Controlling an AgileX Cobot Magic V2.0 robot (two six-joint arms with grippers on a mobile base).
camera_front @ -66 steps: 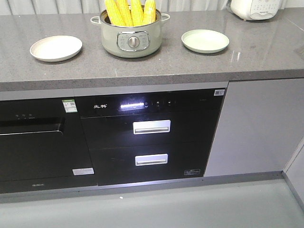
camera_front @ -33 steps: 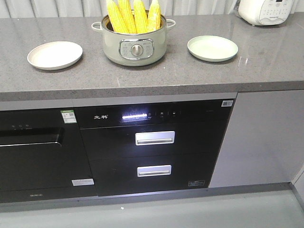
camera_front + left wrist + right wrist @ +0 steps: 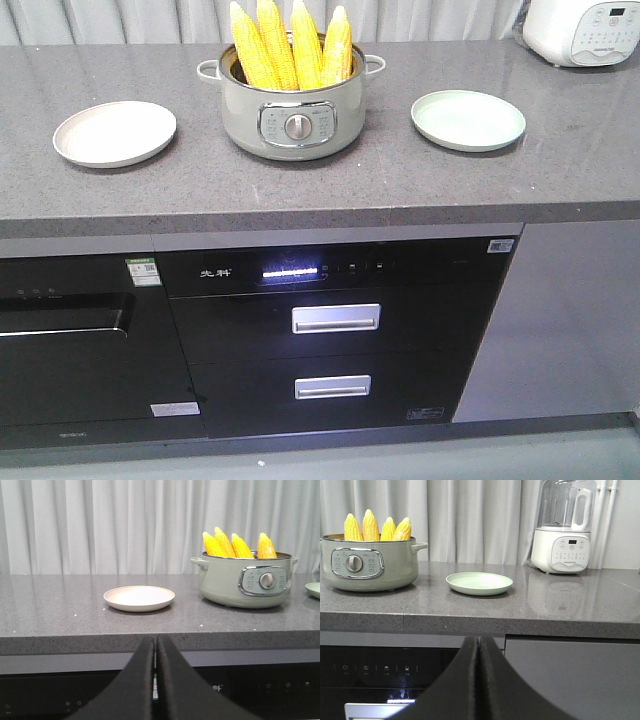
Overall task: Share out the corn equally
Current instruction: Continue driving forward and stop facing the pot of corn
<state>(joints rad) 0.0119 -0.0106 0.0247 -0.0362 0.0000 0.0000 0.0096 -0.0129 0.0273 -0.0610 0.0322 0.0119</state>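
You have four cobs of corn (image 3: 290, 45) standing on end in the pale green electric pot (image 3: 292, 125), tips up and fanned against the rim. That leaves the upper halves clear for a grip from above. None has left the pot, so I judge the sharing has not begun.

The pot sits at the centre of the grey counter (image 3: 330, 190), with a cream plate (image 3: 114, 133) at its 9 o'clock and a green plate (image 3: 468, 120) at its 3 o'clock. Both plates are bare and well apart from the pot. The layout looks made for the split: one plate per arm and two cobs each.

Your left gripper (image 3: 155, 645) is clenched with its fingers pressed together, grasping nothing. It sits below the counter edge, with the cream plate near 12 o'clock in its view and the pot at 2 o'clock. Your right gripper (image 3: 479, 645) is likewise closed and empty, with the green plate at 12 o'clock and the pot at 10 o'clock.

Both will probably need to rise and open before reaching in. A white blender (image 3: 565, 530) stands at the green plate's 2 o'clock, so watch it with the right arm.
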